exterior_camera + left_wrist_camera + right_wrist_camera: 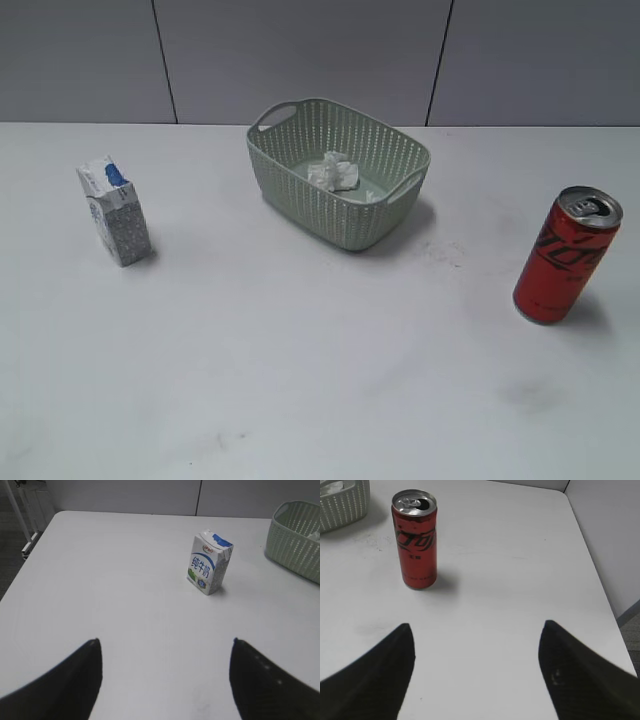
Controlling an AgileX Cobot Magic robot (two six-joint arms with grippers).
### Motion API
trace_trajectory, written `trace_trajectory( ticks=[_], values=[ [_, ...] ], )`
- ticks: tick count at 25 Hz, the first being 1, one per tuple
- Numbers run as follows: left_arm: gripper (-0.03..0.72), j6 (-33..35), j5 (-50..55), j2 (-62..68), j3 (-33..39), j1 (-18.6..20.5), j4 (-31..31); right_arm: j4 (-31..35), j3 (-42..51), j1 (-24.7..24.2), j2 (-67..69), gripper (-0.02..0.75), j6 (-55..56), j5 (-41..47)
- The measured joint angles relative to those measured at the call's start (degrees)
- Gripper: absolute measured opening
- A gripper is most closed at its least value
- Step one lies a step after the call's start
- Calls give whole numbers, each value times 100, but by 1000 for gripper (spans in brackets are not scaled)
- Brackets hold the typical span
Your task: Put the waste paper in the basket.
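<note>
The sage-green basket (340,205) stands at the back middle of the white table. Crumpled white waste paper (333,172) lies inside it on the floor of the basket. The basket's edge also shows at the right of the left wrist view (295,540) and at the top left of the right wrist view (342,507). My left gripper (165,642) is open and empty above bare table, well short of the carton. My right gripper (477,625) is open and empty above bare table, short of the can. Neither gripper shows in the exterior view.
A white-and-blue carton (116,212) stands upright at the left; it also shows in the left wrist view (209,564). A red drink can (565,256) stands at the right, also in the right wrist view (416,540). The table's right edge (600,580) is near.
</note>
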Motion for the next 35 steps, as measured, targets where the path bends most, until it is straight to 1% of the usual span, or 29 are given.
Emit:
trace_trajectory(
  ticks=[35],
  values=[
    [588, 0, 0, 0, 0, 0, -5, 0, 0, 0, 0, 584, 0, 0]
  ],
)
